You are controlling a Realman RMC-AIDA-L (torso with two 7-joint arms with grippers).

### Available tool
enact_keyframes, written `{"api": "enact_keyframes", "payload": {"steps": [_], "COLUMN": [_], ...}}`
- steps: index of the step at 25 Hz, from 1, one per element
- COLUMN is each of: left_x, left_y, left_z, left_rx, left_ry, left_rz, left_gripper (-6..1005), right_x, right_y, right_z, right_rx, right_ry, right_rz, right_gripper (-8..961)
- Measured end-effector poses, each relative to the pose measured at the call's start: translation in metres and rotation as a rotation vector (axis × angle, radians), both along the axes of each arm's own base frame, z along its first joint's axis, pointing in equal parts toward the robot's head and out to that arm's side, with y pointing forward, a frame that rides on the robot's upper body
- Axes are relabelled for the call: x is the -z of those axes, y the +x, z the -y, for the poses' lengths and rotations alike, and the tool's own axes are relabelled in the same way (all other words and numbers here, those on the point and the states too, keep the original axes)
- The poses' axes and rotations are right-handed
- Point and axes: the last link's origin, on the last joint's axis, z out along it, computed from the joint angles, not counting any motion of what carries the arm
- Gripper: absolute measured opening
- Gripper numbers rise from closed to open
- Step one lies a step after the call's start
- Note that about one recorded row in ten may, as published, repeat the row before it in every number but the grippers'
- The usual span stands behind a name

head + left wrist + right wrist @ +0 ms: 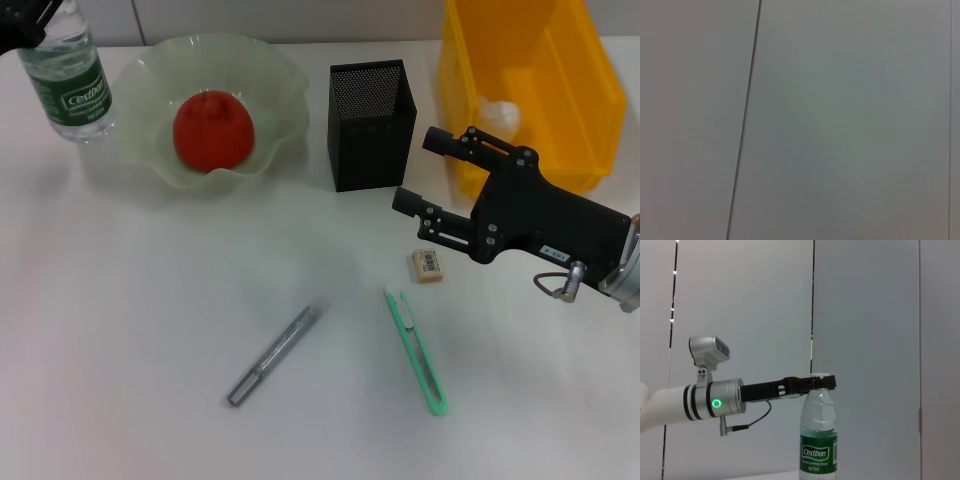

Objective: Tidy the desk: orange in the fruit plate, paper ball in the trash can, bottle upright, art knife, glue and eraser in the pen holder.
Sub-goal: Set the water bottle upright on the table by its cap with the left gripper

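Left gripper [821,382] closed on upright bottle [67,77] cap, far left. Right gripper [424,170] open, hovering above eraser [427,265], right of pen holder [371,123]. White table [140,330]; grey wall panels [850,120].

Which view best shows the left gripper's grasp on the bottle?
The right wrist view: the left gripper sits at the neck of the upright bottle. The head view clips it at the corner; the left wrist view shows only wall.

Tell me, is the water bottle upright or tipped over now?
Upright. The bottle stands with its label level in the right wrist view, and the left gripper is at its cap.
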Motion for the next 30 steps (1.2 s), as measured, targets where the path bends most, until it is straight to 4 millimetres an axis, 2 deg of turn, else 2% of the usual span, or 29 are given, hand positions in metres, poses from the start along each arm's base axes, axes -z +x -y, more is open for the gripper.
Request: {"api": "enact_keyframes", "payload": {"steps": [30], "left_x": [-0.0012], "left_y": [-0.0029], "left_z": [0.0025], "left_rx": [-0.006], "left_ry": [0.005], "left_rz": [-0.002], "left_gripper": [445], "right_x": [0.0009], "right_y": [-0.0033], "right_z": [-0.0024], "right_rx": [-0.010], "right_ry": [-0.004], "right_rz": [0.001], "right_gripper": [731]}}
